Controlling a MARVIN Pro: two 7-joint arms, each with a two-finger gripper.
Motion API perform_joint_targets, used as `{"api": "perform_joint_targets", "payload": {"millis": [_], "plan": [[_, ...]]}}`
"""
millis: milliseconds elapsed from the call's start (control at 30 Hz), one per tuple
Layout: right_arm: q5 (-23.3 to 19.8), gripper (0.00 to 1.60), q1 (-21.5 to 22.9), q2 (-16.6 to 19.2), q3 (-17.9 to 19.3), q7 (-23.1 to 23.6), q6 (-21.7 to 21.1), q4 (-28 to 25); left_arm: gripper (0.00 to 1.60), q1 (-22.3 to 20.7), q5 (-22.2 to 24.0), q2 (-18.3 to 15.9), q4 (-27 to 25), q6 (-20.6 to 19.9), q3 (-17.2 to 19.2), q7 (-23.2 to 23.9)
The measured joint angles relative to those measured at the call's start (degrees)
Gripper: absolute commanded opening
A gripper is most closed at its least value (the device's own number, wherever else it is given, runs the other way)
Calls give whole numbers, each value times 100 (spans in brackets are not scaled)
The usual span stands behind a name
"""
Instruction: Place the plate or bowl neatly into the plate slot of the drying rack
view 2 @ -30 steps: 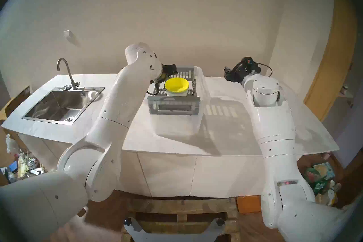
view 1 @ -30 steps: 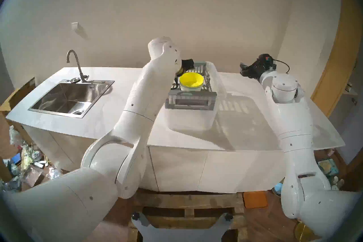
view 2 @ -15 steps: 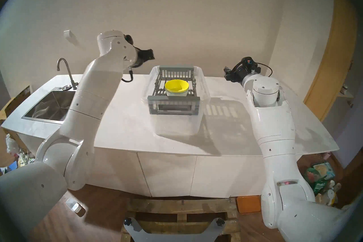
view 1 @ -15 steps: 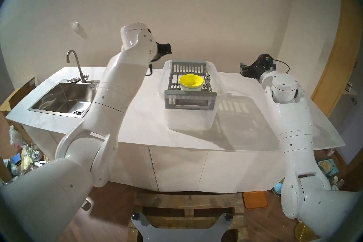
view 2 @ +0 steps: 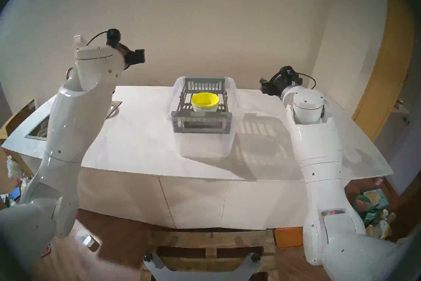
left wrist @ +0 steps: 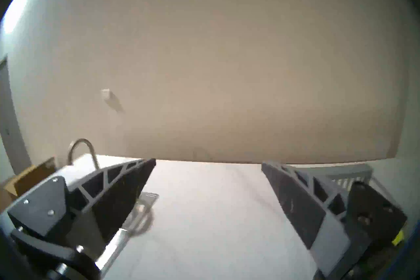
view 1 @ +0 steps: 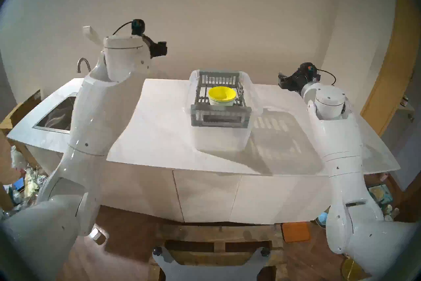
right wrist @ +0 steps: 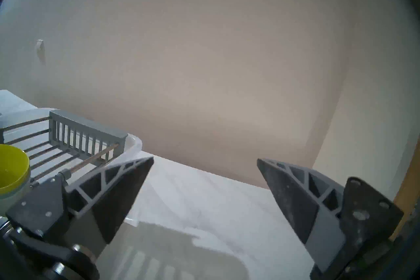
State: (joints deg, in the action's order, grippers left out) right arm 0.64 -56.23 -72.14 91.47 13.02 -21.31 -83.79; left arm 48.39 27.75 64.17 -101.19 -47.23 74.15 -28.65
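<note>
While the yellow bowl (view 1: 221, 95) sits upright in the drying rack (view 1: 220, 99) on the table (view 1: 159, 136), left pincer (left wrist: 208, 164) and right pincer (right wrist: 204, 162) hang apart, empty.

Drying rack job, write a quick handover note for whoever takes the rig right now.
Left hand: open, empty, raised above the counter near the sink end.
Right hand: open, empty, parked right of the rack.
Yellow bowl: upright inside the drying rack, which sits on a clear tub.
Done: bowl is in the rack and released.
Left: check that it sits neatly in the plate slot; it rests mouth-up, not on edge.
</note>
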Motion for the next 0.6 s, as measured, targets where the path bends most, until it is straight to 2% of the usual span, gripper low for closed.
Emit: {"api": "perform_joint_targets", "payload": {"millis": [33, 100, 167, 267, 300, 333, 467, 600], "plan": [[0, 160, 0, 0, 0, 0, 0, 0, 160, 75, -110, -65, -20, 37, 23, 80], [0, 160, 0, 1, 1, 0, 1, 1, 160, 361, -548, -328, -28, 356, 155, 594], [0, 160, 0, 0, 1, 0, 1, 0, 160, 468, -691, -412, -27, 524, 241, 822], [0, 160, 0, 1, 1, 0, 1, 0, 160, 768, -1083, -696, -8, 1089, 529, 1460], [0, 160, 0, 1, 1, 0, 2, 0, 160, 923, -1256, -866, 20, 1425, 654, 1772], [0, 160, 0, 0, 1, 0, 3, -1, 160, 1036, -1311, -1004, 46, 1681, 705, 1997], [0, 160, 0, 1, 1, 0, 3, -1, 160, 1214, -1342, -1305, 177, 2234, 801, 2440], [0, 160, 0, 0, 1, 0, 3, -1, 160, 1173, -1275, -1355, 362, 2604, 930, 2635]]}}
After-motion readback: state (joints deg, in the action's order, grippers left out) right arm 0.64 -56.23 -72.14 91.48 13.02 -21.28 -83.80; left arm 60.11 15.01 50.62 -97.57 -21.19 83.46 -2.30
